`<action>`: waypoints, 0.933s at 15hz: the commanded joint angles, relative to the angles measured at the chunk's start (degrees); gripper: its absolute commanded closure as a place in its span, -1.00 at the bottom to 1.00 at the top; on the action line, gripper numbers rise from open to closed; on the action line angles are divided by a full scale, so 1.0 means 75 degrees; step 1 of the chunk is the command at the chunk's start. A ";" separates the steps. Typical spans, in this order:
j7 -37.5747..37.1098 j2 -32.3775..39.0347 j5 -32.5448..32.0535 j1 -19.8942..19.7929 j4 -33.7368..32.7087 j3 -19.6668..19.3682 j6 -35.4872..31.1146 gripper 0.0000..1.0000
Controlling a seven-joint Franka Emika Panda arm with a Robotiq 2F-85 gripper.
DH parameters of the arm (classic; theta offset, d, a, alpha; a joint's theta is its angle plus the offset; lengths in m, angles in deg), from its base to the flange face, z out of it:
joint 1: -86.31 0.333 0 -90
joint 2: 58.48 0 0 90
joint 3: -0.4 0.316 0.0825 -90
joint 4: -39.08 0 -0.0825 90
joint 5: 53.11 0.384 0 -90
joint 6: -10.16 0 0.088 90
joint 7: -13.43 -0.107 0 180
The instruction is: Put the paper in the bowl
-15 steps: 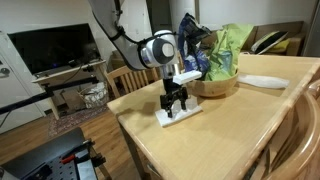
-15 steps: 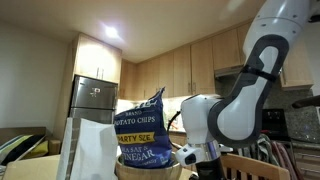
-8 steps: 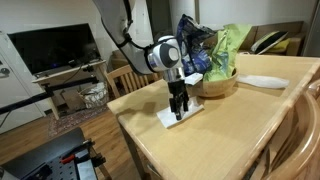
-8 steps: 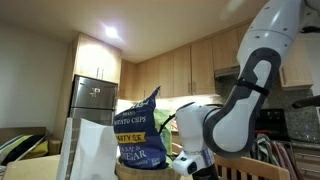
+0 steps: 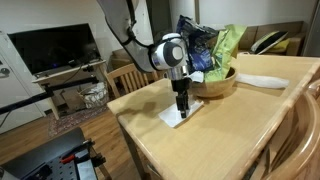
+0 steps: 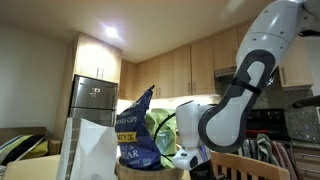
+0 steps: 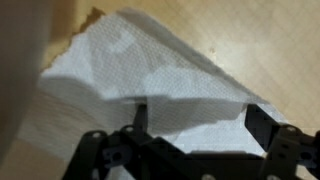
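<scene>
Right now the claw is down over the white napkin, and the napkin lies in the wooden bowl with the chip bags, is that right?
Not quite. The claw is down over the napkin, but the napkin lies flat on the table beside the wooden bowl, not in it, as an exterior view shows. The chip bags do stand in the bowl.

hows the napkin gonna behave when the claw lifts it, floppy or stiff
Probably floppy: the napkin looks thin and soft, with folded layers, so its free edges would likely droop. It is likely very light, so it may slide on the smooth table if the claw nudges it.
</scene>
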 commanded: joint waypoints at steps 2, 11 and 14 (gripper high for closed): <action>0.0729 -0.0236 0.0383 -0.0249 0.0083 0.0112 -0.0036 -1.00; 0.2178 -0.0376 0.1385 -0.0809 0.0287 0.0525 -0.0319 -1.00; 0.2374 -0.0273 0.1364 -0.0714 0.0295 0.0418 -0.0484 -1.00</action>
